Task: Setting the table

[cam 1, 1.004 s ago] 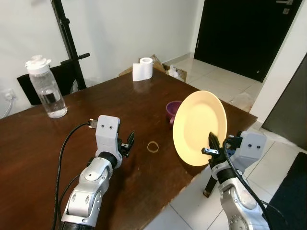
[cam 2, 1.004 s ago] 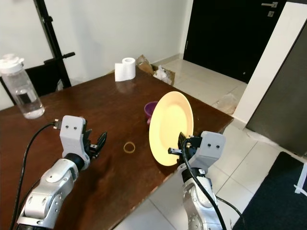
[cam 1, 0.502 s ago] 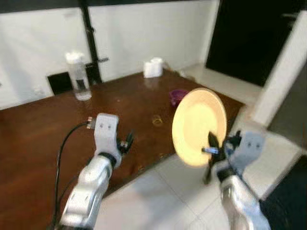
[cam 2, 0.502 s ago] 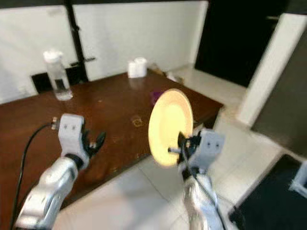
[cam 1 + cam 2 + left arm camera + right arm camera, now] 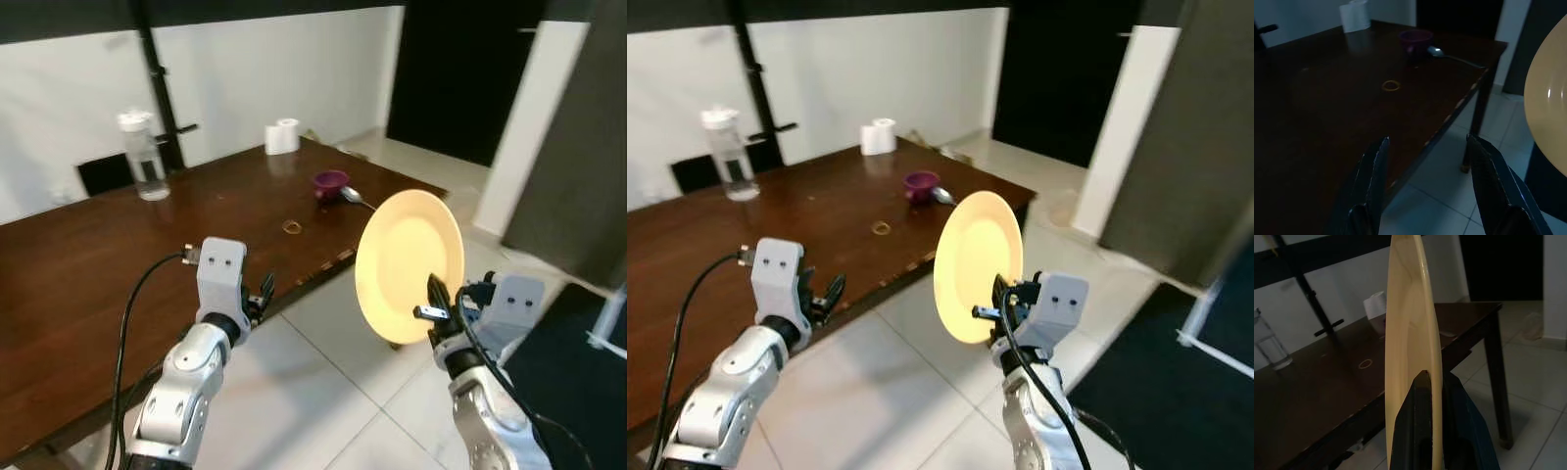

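Note:
A pale yellow plate [image 5: 409, 262] stands on edge in the air over the tiled floor, off the table's near corner. My right gripper [image 5: 435, 304] is shut on its lower rim, and the right wrist view shows the plate [image 5: 1409, 333] edge-on between the black fingers [image 5: 1417, 418]. The dark wooden table [image 5: 118, 245] stretches away to the left. My left gripper [image 5: 261, 294] hangs open and empty by the table's front edge, its two fingers [image 5: 1373, 171] spread apart above the tabletop and the floor.
On the table lie a purple bowl [image 5: 330, 181] with a spoon [image 5: 353, 195] beside it, a small yellow ring [image 5: 292, 227], a water bottle [image 5: 142, 156] and a paper roll [image 5: 283, 137]. A black stand [image 5: 157, 78] rises behind. A dark doorway [image 5: 451, 69] and tiled floor [image 5: 323, 352] lie to the right.
The camera has pulled back from the table, so the table looks farther and more floor shows. The plate stays held in the right gripper. The left gripper stays open.

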